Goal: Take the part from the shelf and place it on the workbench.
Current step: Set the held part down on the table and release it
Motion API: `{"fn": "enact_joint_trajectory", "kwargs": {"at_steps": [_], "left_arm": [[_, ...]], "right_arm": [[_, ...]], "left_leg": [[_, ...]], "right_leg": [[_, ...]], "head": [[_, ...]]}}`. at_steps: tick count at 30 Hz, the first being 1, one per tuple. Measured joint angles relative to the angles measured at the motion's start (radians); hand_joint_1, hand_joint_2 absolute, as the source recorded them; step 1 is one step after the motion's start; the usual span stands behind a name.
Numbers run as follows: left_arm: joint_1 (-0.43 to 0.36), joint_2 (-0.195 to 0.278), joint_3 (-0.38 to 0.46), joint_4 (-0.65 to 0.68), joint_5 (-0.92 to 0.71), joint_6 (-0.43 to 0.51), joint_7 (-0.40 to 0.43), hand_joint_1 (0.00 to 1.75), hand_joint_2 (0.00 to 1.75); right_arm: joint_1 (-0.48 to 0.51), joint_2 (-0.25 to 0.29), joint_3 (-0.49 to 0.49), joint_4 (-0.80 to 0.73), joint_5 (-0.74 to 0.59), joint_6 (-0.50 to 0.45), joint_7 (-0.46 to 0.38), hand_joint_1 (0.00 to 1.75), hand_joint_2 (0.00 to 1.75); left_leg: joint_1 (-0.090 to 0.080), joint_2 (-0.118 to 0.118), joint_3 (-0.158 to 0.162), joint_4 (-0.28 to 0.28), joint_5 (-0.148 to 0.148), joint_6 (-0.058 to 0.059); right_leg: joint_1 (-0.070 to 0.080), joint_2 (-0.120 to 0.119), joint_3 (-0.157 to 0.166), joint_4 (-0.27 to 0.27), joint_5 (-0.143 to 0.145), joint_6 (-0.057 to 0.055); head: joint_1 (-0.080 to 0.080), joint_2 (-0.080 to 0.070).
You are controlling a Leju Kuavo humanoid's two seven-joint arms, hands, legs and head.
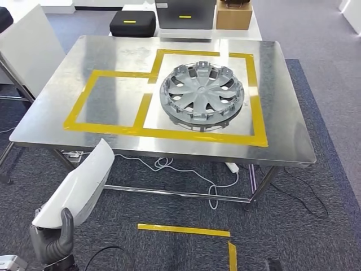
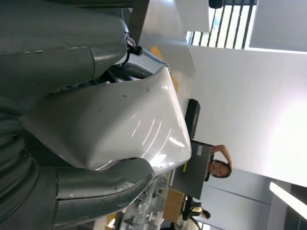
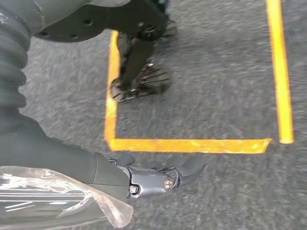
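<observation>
The left hand grips a glossy white curved plastic part low at near left, short of the steel workbench; the right hand hangs with fingers extended, holding nothing.

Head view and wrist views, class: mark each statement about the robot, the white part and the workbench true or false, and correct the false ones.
1. The left hand holds the white part. True.
2. The white part already lies on the workbench. False: it is in the hand, in front of the bench's near edge, above the carpet.
3. A grey wheel cover lies inside the larger yellow-taped area on the bench. True.
4. The smaller yellow-taped rectangle holds a second wheel cover. False: bare metal shows inside it.
5. The right hand grips the wheel cover. False: it hangs above carpet marked with yellow floor tape.
</observation>
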Motion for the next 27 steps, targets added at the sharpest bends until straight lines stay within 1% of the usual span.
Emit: {"fn": "enact_joint_trajectory", "kwargs": {"at_steps": [1,2,3,4,5,6,7,8,9,10,11,12,13,14,15,16,17,18,20,21,22,23,24,25,26,27], "left_arm": [[0.001,0.0,0.0,0.001,0.0,0.0,0.0,1.75,1.75],[0.003,0.001,0.001,0.001,0.0,0.0,0.0,1.75,1.75],[0.004,0.001,0.002,0.001,0.0,0.001,0.0,1.75,1.75],[0.005,0.001,0.002,0.001,-0.001,0.002,0.0,1.75,1.75],[0.004,0.0,0.002,0.0,-0.002,0.002,0.0,1.75,1.75],[0.003,-0.001,0.002,-0.001,-0.002,0.002,0.0,1.75,1.75],[0.002,-0.002,0.002,-0.001,-0.003,0.002,0.0,1.75,1.75],[0.001,-0.003,0.002,-0.002,-0.004,0.002,0.0,1.75,1.75],[0.0,-0.004,0.002,-0.002,-0.004,0.002,0.0,1.75,1.75],[0.0,-0.004,0.002,-0.002,-0.004,0.002,0.0,1.75,1.75],[0.0,-0.004,0.002,-0.002,-0.004,0.002,0.0,1.75,1.75],[0.0,-0.004,0.002,-0.002,-0.004,0.001,0.0,1.75,1.75],[0.0,-0.004,0.002,-0.002,-0.004,0.001,0.0,1.75,1.75],[0.0,-0.004,0.002,-0.002,-0.004,0.001,0.0,1.75,1.75],[0.0,-0.004,0.002,-0.001,-0.004,0.001,0.0,1.75,1.75],[0.0,-0.004,0.002,-0.001,-0.004,0.001,0.0,1.75,1.75],[0.0,-0.004,0.002,-0.001,-0.004,0.001,0.0,1.75,1.75],[-0.001,-0.004,0.002,-0.001,-0.004,0.001,0.0,1.75,1.75],[-0.001,-0.004,0.002,-0.001,-0.004,0.001,0.0,1.75,1.75],[-0.001,-0.004,0.002,-0.001,-0.004,0.001,0.0,1.75,1.75],[-0.001,-0.004,0.002,-0.001,-0.004,0.001,0.0,1.75,1.75],[0.0,-0.004,0.002,-0.001,-0.004,0.001,0.0,1.75,1.75],[0.0,-0.003,0.002,-0.001,-0.004,0.001,0.0,1.75,1.75],[0.001,-0.003,0.002,-0.001,-0.004,0.001,0.0,1.75,1.75],[0.001,-0.002,0.003,-0.001,-0.004,0.001,0.0,1.75,1.75],[0.002,-0.002,0.003,-0.001,-0.004,0.001,0.0,1.75,1.75]], "right_arm": [[-0.002,0.0,-0.002,0.0,-0.002,0.003,0.0,0.0,1.75],[-0.004,0.0,-0.003,0.0,-0.004,0.005,-0.001,0.0,1.75],[-0.005,0.0,-0.004,0.0,-0.005,0.007,-0.001,0.0,1.75],[-0.006,-0.001,-0.005,0.0,-0.005,0.008,-0.001,0.0,1.75],[-0.006,-0.001,-0.006,0.0,-0.005,0.009,-0.001,0.0,1.75],[-0.006,-0.002,-0.007,0.0,-0.006,0.01,-0.002,0.0,1.75],[-0.007,-0.002,-0.007,0.0,-0.006,0.011,-0.002,0.0,1.75],[-0.009,-0.003,-0.008,0.0,-0.005,0.012,-0.003,0.0,1.75],[-0.011,-0.003,-0.008,0.0,-0.005,0.013,-0.003,0.0,1.75],[-0.012,-0.003,-0.009,0.0,-0.005,0.014,-0.003,0.0,1.75],[-0.011,-0.004,-0.01,0.0,-0.005,0.015,-0.003,0.0,1.75],[-0.008,-0.005,-0.011,0.0,-0.005,0.015,-0.003,0.0,1.75],[-0.006,-0.006,-0.013,0.0,-0.005,0.015,-0.003,0.0,1.75],[-0.004,-0.006,-0.015,0.0,-0.005,0.014,-0.004,0.0,1.75],[-0.003,-0.007,-0.016,0.0,-0.005,0.014,-0.006,0.0,1.75],[-0.003,-0.007,-0.017,0.0,-0.005,0.013,-0.008,0.0,1.75],[-0.003,-0.007,-0.018,0.0,-0.005,0.012,-0.011,0.0,1.75],[-0.003,-0.007,-0.018,0.0,-0.004,0.012,-0.013,0.0,1.75],[-0.003,-0.007,-0.018,0.0,-0.004,0.011,-0.015,0.0,1.75],[-0.003,-0.007,-0.018,0.0,-0.004,0.011,-0.016,0.0,1.75],[-0.003,-0.007,-0.018,0.0,-0.004,0.01,-0.017,0.0,1.75],[-0.004,-0.007,-0.019,0.0,-0.003,0.009,-0.018,0.0,1.75],[-0.005,-0.007,-0.019,0.0,-0.003,0.008,-0.019,0.0,1.75],[-0.006,-0.007,-0.02,0.0,-0.002,0.007,-0.02,0.0,1.75],[-0.007,-0.007,-0.021,0.0,-0.002,0.006,-0.02,0.0,1.75],[-0.007,-0.007,-0.021,0.0,-0.001,0.006,-0.021,0.0,1.75]], "left_leg": [[-0.001,-0.008,0.005,-0.044,0.038,0.004],[-0.003,-0.016,0.008,-0.073,0.07,0.008],[-0.005,-0.02,0.008,-0.083,0.08,0.013],[-0.007,-0.018,0.009,-0.084,0.075,0.019],[-0.006,-0.013,0.015,-0.091,0.08,0.024],[-0.005,-0.008,0.022,-0.101,0.078,0.029],[-0.003,0.0,0.031,-0.111,0.077,0.035],[-0.001,0.009,0.04,-0.12,0.075,0.041],[-0.002,0.018,0.046,-0.123,0.07,0.046],[-0.002,0.027,0.05,-0.124,0.065,0.05],[-0.003,0.033,0.054,-0.124,0.06,0.052],[-0.003,0.038,0.06,-0.124,0.054,0.052],[-0.003,0.041,0.068,-0.124,0.048,0.05],[-0.003,0.044,0.078,-0.124,0.041,0.047],[-0.003,0.045,0.087,-0.123,0.034,0.042],[-0.005,0.046,0.093,-0.119,0.026,0.036],[-0.008,0.048,0.097,-0.117,0.021,0.031],[-0.01,0.048,0.098,-0.115,0.018,0.026],[-0.011,0.049,0.099,-0.116,0.017,0.019],[-0.01,0.046,0.098,-0.111,0.011,0.015],[-0.009,0.043,0.092,-0.094,-0.002,0.01],[-0.008,0.04,0.076,-0.057,-0.025,0.005],[-0.007,0.037,0.05,0.002,-0.056,0.001],[-0.005,0.037,0.017,0.072,-0.086,-0.001],[-0.004,0.037,-0.014,0.132,-0.105,-0.003],[-0.004,0.037,-0.032,0.165,-0.107,-0.003]], "right_leg": [[-0.001,0.007,0.008,0.0,-0.008,0.005],[-0.003,0.013,0.009,0.001,-0.015,0.01],[-0.004,0.019,0.006,0.0,-0.02,0.016],[-0.006,0.025,0.006,-0.004,-0.023,0.022],[-0.007,0.028,0.006,-0.008,-0.028,0.028],[-0.008,0.024,0.007,-0.007,-0.035,0.033],[-0.007,0.016,-0.002,0.013,-0.049,0.036],[-0.006,0.007,-0.027,0.06,-0.071,0.039],[-0.004,-0.003,-0.069,0.129,-0.097,0.041],[-0.004,-0.007,-0.117,0.204,-0.12,0.043],[-0.004,-0.008,-0.161,0.264,-0.129,0.045],[-0.004,-0.009,-0.189,0.29,-0.119,0.046],[-0.005,-0.011,-0.194,0.272,-0.086,0.047],[-0.006,-0.015,-0.181,0.219,-0.038,0.048],[-0.007,-0.021,-0.158,0.149,0.009,0.048],[-0.007,-0.026,-0.132,0.084,0.041,0.046],[-0.007,-0.03,-0.113,0.041,0.057,0.042],[-0.005,-0.031,-0.103,0.022,0.059,0.038],[-0.005,-0.029,-0.098,0.019,0.057,0.026],[-0.006,-0.028,-0.097,0.018,0.058,0.022],[-0.008,-0.027,-0.095,0.016,0.058,0.016],[-0.01,-0.026,-0.093,0.015,0.057,0.011],[-0.01,-0.025,-0.091,0.015,0.056,0.008],[-0.01,-0.024,-0.09,0.015,0.054,0.004],[-0.009,-0.022,-0.088,0.015,0.052,0.002],[-0.008,-0.019,-0.086,0.015,0.05,0.001]], "head": [[0.001,0.0],[0.002,0.0],[0.004,0.0],[0.005,0.0],[0.005,0.0],[0.006,0.0],[0.007,0.0],[0.008,0.0],[0.01,0.0],[0.011,0.0],[0.011,0.0],[0.011,0.0],[0.011,0.0],[0.011,0.0],[0.011,0.0],[0.012,0.0],[0.011,0.0],[0.011,0.0],[0.01,0.0],[0.01,0.0],[0.009,0.0],[0.007,0.0],[0.005,0.0],[0.004,0.0],[0.005,0.0],[0.005,0.0]]}}
